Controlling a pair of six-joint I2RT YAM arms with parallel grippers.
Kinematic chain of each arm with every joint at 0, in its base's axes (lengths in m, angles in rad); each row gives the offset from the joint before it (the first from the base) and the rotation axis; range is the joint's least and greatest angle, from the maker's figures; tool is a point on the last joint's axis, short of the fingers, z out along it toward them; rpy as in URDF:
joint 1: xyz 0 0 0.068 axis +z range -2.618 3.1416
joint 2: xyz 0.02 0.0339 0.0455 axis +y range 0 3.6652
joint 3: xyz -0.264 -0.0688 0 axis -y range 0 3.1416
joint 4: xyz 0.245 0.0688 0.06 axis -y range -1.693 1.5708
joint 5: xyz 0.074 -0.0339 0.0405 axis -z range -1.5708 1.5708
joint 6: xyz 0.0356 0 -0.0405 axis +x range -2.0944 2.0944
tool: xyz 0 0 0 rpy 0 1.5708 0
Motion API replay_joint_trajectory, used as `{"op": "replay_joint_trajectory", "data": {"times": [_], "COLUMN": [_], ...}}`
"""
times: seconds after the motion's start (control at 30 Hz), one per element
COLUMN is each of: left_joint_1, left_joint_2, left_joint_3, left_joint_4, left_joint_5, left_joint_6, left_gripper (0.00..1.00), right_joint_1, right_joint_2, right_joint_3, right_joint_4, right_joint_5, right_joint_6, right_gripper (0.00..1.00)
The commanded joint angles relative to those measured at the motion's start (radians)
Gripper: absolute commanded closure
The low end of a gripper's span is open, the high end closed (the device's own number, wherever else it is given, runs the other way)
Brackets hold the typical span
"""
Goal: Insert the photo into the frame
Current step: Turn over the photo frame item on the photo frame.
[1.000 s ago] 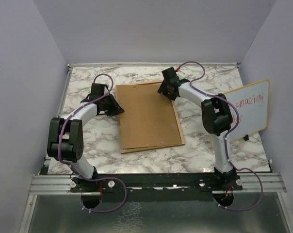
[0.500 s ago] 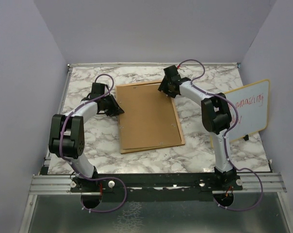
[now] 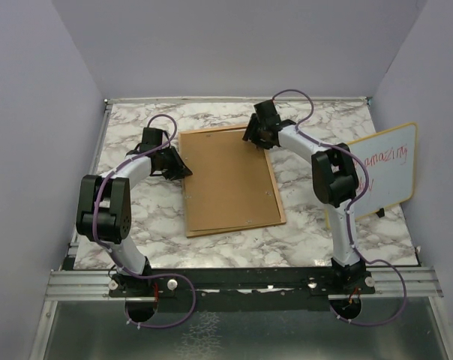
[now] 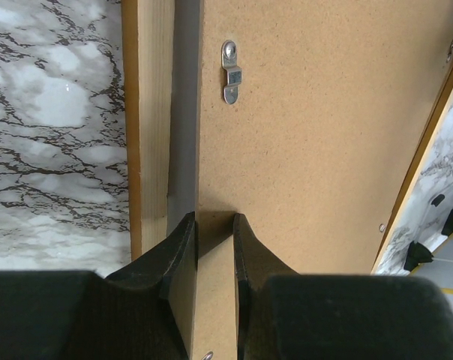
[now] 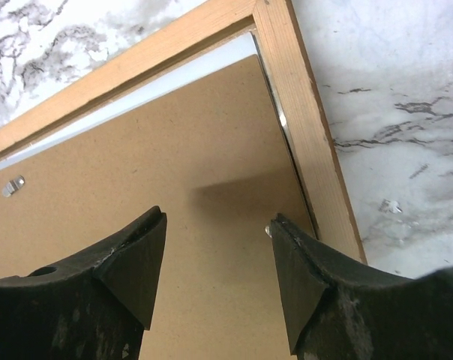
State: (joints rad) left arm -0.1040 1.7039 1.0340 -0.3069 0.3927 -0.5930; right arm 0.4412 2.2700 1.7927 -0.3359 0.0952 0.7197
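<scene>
Though searched for in all three views, can't make out the photo for sure: just a white sliver (image 5: 174, 79) betw. rim (image 5: 301, 112) and back board (image 5: 174, 172) at the far edge, maybe its border, can't tell. Finds the frame (image 3: 230, 180) lying back-up mid-table (image 3: 136, 217), long axis near-to-far, slightly skewed. Puts left gripper (image 4: 214, 221) on the frame's left long side, jaws nearly together, clamped on the back board's edge, w/ a shadowed gap to the rim there, so prob. raised a little. Puts right gripper (image 5: 215, 225) over the far-right corner, jaws wide apart, holding nothing. Reckon next move hinges on lifting the board along that left edge; left arm nearer, right only at the far end.
</scene>
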Motion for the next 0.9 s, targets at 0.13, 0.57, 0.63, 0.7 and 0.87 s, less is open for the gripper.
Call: {"op": "replay_joint_trajectory", "data": {"times": [0.13, 0.57, 0.63, 0.7, 0.87], "left_joint_1": [0.0, 0.0, -0.001, -0.001, -0.001], "left_joint_2": [0.006, -0.037, -0.041, -0.045, -0.126], "left_joint_3": [0.005, -0.035, -0.047, -0.062, -0.162], "left_joint_4": [-0.036, 0.017, 0.027, 0.042, 0.162], "left_joint_5": [-0.025, -0.015, -0.017, -0.021, -0.073], "left_joint_6": [0.028, -0.022, -0.03, -0.044, -0.136], "left_gripper": [0.88, 0.87, 0.87, 0.87, 0.91], "right_joint_1": [-0.009, -0.009, -0.009, -0.009, -0.009], "right_joint_2": [-0.292, -0.729, -0.74, -0.746, -0.74], "right_joint_3": [-0.128, -0.65, -0.671, -0.69, -0.712], "right_joint_4": [-0.041, -0.034, -0.047, -0.046, -0.044], "right_joint_5": [-0.031, -0.033, -0.058, -0.067, -0.116], "right_joint_6": [-0.122, -0.168, -0.174, -0.177, -0.183], "right_gripper": [0.38, 0.37, 0.37, 0.37, 0.37]}}
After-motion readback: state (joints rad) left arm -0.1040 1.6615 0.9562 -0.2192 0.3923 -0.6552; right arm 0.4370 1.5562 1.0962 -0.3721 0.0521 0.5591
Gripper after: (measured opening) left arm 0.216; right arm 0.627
